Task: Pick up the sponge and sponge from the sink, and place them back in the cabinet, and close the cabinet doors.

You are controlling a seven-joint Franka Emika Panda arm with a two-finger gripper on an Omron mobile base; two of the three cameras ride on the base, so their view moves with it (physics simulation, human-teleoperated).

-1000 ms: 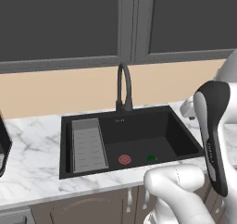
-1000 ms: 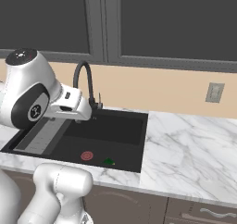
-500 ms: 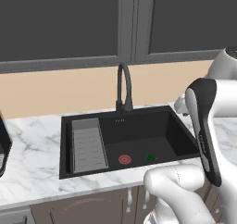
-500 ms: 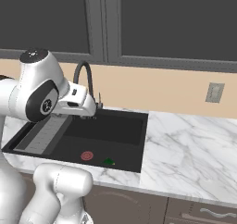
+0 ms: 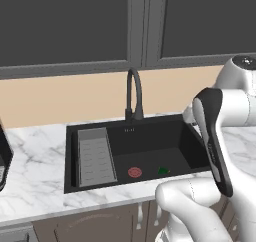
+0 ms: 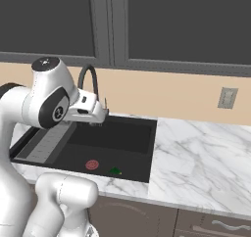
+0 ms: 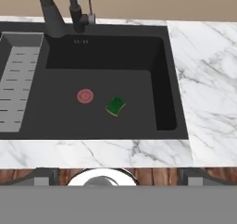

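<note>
On the sink (image 7: 157, 102) floor, below and well ahead of the gripper (image 6: 100, 117), one sponge (image 7: 115, 106) lies flat, green face up, turned at an angle, just beside the red drain disc (image 7: 85, 96) but apart from it. You can pick out only this one sponge here. The ribbed tray (image 7: 16, 86) sits farther off to one side, the faucet (image 7: 58, 10) at the far wall. Your gripper hangs high, short of the basin, jaws fully apart, holding nothing. To do this step well, I judge you should centre over the sponge, rotate the wrist to square the jaws across its short sides, then descend straight, staying clear of the disc and the faucet.
</note>
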